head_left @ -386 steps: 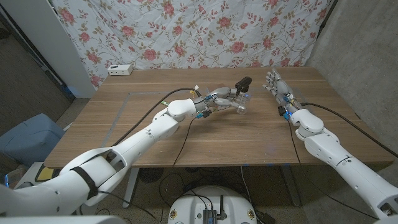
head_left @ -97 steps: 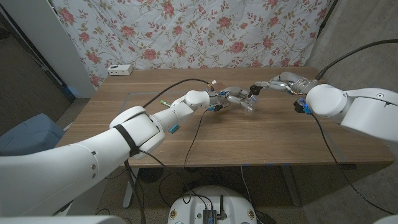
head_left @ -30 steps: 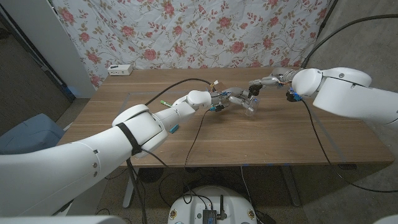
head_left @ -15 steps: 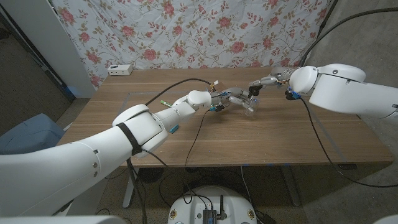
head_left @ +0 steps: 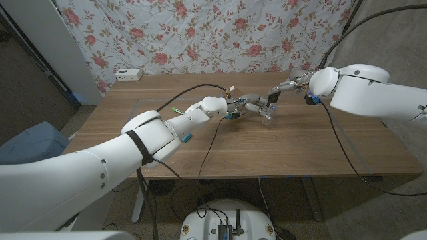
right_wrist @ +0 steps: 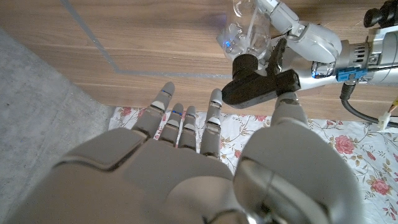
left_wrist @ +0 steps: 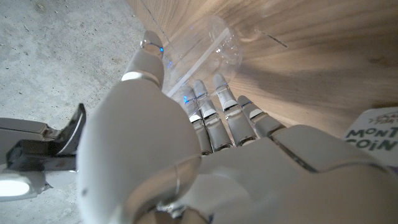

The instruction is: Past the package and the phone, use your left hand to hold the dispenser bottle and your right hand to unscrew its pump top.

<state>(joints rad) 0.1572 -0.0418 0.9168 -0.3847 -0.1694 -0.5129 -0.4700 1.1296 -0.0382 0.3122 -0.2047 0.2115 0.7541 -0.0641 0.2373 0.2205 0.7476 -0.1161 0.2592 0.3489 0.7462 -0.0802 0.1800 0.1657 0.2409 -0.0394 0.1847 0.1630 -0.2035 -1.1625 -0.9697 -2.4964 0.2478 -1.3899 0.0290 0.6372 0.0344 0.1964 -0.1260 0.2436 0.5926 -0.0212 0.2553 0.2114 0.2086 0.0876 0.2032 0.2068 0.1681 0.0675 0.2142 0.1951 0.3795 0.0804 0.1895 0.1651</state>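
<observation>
**Right hand at the pump top, twist yet to bite**

The clear dispenser bottle (head_left: 265, 115) stood mid-table, toward the far edge, gripped by the left hand (head_left: 248, 107). Its black pump top (right_wrist: 256, 84) lay against the thumb of the right hand (head_left: 283, 87), whose fingers (right_wrist: 186, 122) were spread beside it; whether it truly pinched the top could not be told. To do this well, the fingers should probably close around the collar first, then turn while the left hand kept the bottle from rotating.
</observation>
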